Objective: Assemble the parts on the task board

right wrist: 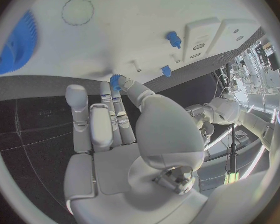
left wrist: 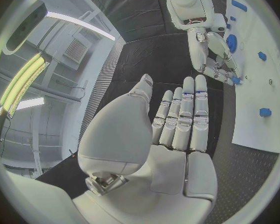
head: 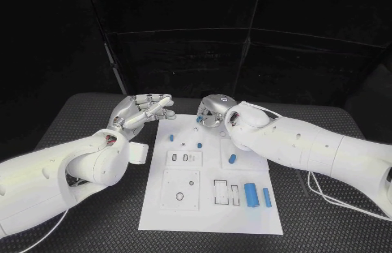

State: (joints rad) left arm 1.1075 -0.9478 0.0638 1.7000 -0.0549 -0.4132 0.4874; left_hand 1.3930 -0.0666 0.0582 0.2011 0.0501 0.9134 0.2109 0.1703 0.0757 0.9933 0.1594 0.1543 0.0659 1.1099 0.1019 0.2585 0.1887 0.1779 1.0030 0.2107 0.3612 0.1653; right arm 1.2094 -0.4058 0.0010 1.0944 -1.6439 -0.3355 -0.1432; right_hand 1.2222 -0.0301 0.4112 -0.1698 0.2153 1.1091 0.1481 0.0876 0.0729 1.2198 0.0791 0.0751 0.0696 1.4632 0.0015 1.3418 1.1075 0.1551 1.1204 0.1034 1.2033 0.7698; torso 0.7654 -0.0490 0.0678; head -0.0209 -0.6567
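The white task board (head: 209, 214) lies in the middle of the table. My right hand (head: 214, 110) hangs over its far edge, and its thumb and fingertips pinch a small blue part (right wrist: 116, 80). A large blue gear (right wrist: 15, 42) lies flat on the board beside that hand, seen also as the gear (left wrist: 231, 42) in the left wrist view. My left hand (head: 148, 111) is raised beyond the board's far left corner, fingers straight and holding nothing. Two small blue pegs (head: 172, 136) (head: 199, 145) stand near the board's far end. Another blue piece (head: 232, 159) lies mid-board.
Two blue cylinders (head: 251, 193) (head: 266, 197) lie side by side at the board's near right. Raised white blocks with holes (head: 184, 158) and a square plate (head: 180, 189) sit on the board's left half. Black matting (head: 73, 123) surrounds the board.
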